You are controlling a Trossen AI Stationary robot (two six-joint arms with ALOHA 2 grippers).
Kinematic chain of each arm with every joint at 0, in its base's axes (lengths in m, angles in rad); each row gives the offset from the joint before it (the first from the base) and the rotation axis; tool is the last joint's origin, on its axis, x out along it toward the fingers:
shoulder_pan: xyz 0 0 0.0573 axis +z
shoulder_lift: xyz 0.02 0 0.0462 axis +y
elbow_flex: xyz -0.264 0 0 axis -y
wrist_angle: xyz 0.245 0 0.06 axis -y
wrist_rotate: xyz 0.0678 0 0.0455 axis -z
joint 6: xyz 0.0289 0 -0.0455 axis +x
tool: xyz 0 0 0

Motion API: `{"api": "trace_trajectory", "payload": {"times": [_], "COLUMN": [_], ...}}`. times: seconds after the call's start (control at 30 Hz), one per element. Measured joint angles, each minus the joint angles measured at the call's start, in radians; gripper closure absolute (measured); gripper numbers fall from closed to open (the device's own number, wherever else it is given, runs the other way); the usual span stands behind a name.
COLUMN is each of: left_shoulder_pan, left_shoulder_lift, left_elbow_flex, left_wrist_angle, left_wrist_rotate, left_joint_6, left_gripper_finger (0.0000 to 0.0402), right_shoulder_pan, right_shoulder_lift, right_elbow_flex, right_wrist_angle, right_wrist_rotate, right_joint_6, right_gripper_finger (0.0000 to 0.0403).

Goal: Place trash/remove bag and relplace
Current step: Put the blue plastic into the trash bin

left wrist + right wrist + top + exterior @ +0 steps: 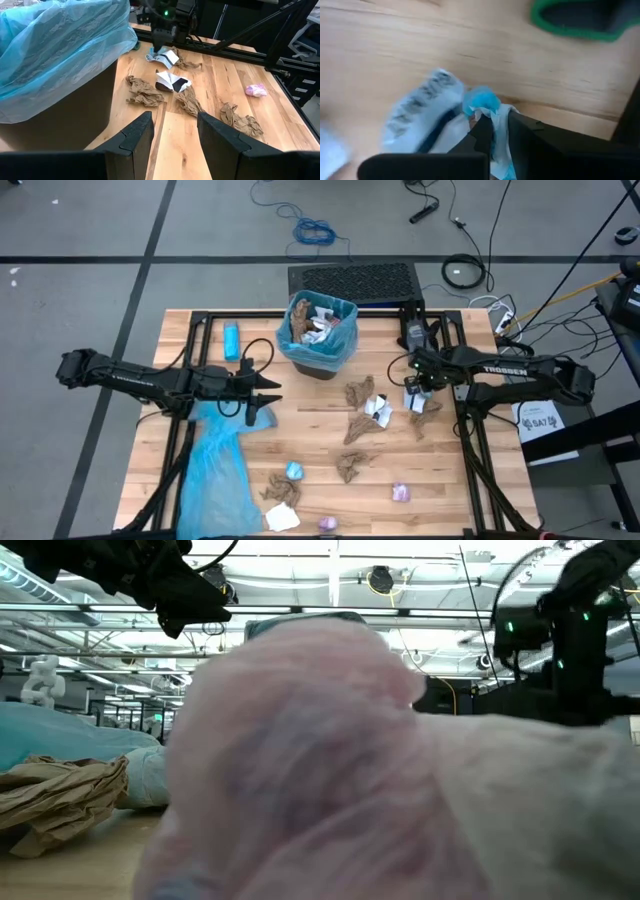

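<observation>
We see the trash (362,420) scattered over the middle and near part of the wooden table (480,480), with more already in the blue-lined bin (318,332) at the far edge. Our right pincer (500,131) is down on the table right of the bin, closed on a white and light-blue scrap (482,107). Our left pincer (172,135) hovers open and empty, beside a loose blue bag (215,475).

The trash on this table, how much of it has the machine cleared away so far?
Partly done: the bin already holds several scraps. In hand: the right gripper is pinching a white and blue scrap on the table. The left gripper waits open beside the bin. Left: brown wads and pink bits lie scattered, and the spare blue bag isn't fitted yet.
</observation>
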Motion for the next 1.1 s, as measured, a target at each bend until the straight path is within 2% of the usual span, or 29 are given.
{"api": "trace_trajectory", "payload": {"times": [0.3,0.47,0.63,0.77,0.9,1.1], "left_shoulder_pan": [0.0,0.0,0.001,0.001,0.001,0.001], "left_shoulder_lift": [0.0,0.0,0.0,0.0,0.0,0.0], "left_elbow_flex": [0.0,0.0,0.0,0.0,0.0,0.0], "left_wrist_angle": [-0.001,-0.002,-0.002,-0.003,-0.004,-0.01], "left_wrist_rotate": [0.0,0.0,-0.006,-0.014,-0.016,-0.018], "left_joint_6": [0.0,0.004,0.009,0.004,0.003,0.002], "left_gripper_finger": [0.0245,0.0245,0.0245,0.0245,0.0245,0.0245], "right_shoulder_pan": [0.149,0.253,0.335,0.337,0.314,0.223], "right_shoulder_lift": [-0.002,-0.002,0.015,0.075,0.201,0.419], "right_elbow_flex": [0.315,0.494,0.628,0.714,0.82,1.043], "right_wrist_angle": [-0.249,-0.249,-0.161,-0.025,0.057,0.086], "right_wrist_rotate": [0.116,0.187,0.283,0.289,0.278,0.186], "right_joint_6": [0.03,0.041,-0.003,-0.115,-0.238,-0.388], "right_gripper_finger": [0.0394,0.0396,0.0396,0.0396,0.0396,0.0396]}}
